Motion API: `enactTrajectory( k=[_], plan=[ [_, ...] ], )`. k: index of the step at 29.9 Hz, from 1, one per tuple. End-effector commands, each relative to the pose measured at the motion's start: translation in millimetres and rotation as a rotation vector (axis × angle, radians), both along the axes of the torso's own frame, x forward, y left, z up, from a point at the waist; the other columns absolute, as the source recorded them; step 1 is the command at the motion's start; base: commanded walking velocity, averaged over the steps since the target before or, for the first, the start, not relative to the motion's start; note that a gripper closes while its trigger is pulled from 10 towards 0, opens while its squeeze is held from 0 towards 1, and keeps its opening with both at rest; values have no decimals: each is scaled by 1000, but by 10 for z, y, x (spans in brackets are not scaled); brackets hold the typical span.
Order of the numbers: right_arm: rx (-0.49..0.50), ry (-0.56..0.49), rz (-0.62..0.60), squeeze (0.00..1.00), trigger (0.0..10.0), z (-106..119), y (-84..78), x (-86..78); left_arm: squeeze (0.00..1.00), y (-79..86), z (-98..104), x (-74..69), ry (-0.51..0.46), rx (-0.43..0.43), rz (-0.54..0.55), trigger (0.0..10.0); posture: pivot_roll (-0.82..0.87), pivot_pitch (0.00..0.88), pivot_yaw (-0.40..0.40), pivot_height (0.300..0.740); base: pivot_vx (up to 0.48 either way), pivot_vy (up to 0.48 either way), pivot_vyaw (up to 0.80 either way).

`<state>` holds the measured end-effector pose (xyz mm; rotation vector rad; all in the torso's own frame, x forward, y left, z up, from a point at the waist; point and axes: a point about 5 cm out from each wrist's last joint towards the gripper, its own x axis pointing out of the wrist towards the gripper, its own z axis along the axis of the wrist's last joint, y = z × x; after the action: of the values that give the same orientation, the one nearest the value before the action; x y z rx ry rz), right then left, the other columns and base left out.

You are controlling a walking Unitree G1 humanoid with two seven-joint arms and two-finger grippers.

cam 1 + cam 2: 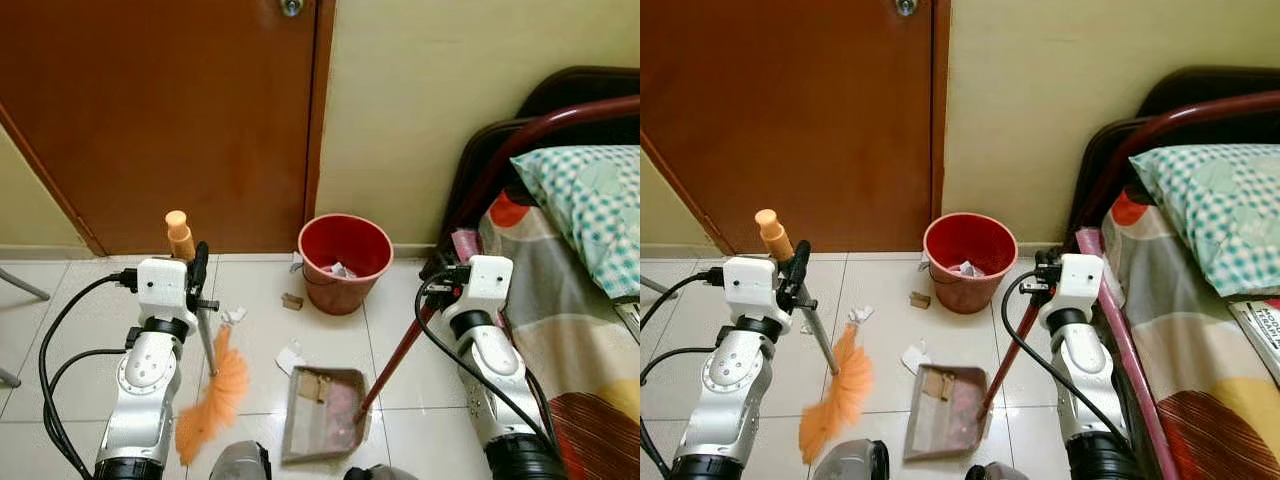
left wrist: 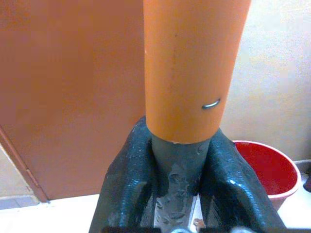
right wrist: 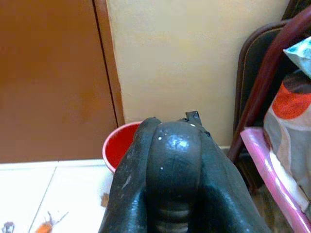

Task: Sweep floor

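Note:
My left gripper (image 1: 196,268) is shut on the broom handle (image 2: 192,73), an orange-capped grey pole; its orange bristles (image 1: 212,395) rest on the tiled floor. My right gripper (image 1: 447,270) is shut on the dustpan's red handle (image 1: 395,355). The grey dustpan (image 1: 322,412) lies on the floor between my arms with brown and pink scraps inside. Paper bits lie on the tiles: a white piece (image 1: 290,357) just ahead of the pan, a white scrap (image 1: 232,316) by the broom, a brown bit (image 1: 291,301) near the bucket.
A red bucket (image 1: 345,262) holding crumpled trash stands against the cream wall beside a brown door (image 1: 160,110). A bed (image 1: 570,300) with a patterned cover and checked pillow, with its dark red frame, borders my right side. A chair leg (image 1: 20,285) shows at far left.

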<state>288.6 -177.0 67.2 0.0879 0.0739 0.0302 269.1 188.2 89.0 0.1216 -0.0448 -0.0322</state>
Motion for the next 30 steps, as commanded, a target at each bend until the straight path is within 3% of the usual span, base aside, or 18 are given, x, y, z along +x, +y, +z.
enactTrajectory(
  k=[1,15,24,30],
  plan=[
    [-15,-30,1,0,10000,79,-1,57,0,-3,-47,-14,29,-7,11,10000,157,57,-82,740,0,0,0],
    [-6,-45,3,0,10000,116,42,101,0,-31,-52,-23,36,-15,11,10000,167,62,-87,740,0,0,436],
    [34,-154,36,0,10000,487,169,285,0,102,-4,-21,33,21,73,10000,108,83,-84,740,0,0,0],
    [92,-185,44,0,10000,657,232,370,0,169,-114,-62,88,26,116,10000,92,88,-82,740,0,0,0]
  ],
)
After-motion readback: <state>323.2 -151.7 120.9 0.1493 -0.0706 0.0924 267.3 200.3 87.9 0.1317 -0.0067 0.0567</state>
